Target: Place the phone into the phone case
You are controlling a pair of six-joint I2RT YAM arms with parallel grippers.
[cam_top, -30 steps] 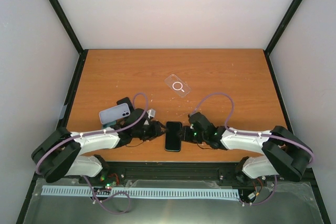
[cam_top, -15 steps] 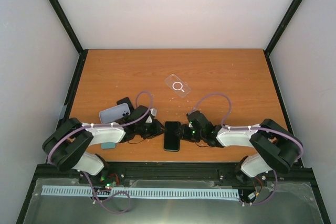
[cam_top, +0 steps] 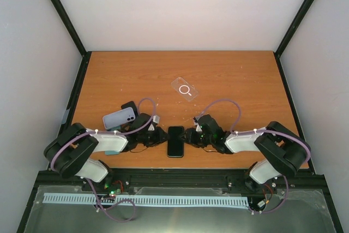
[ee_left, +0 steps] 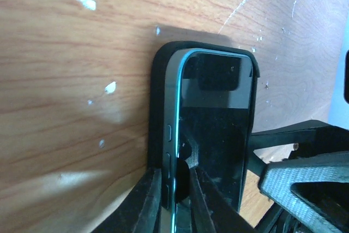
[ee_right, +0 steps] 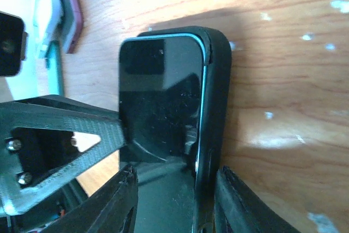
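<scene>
The phone (ee_left: 218, 129) lies screen-up in the black phone case (ee_left: 157, 107) on the bench (cam_top: 229, 75), between the 2 arms. At the case's far end the phone's left corner stands up out of the case. Along the case's left wall the phone's blue edge and side buttons show above the rim, so that side is probably not pressed home.

The left gripper (ee_left: 173, 177) is closed to a narrow gap and pinches that left wall, 1 finger outside the case and 1 on the screen. The right gripper (ee_right: 175, 192) stands partly open at the case's right wall with phone and case between its fingers; whether they actually clamp cannot be told.

The step in hand appears to be seating the raised edge. To do it well, the right gripper should brace the case so it cannot slide. The left should push the phone down and inward, working along the left wall towards the near corner. It should not squeeze sideways, which could pop the seated side.
</scene>
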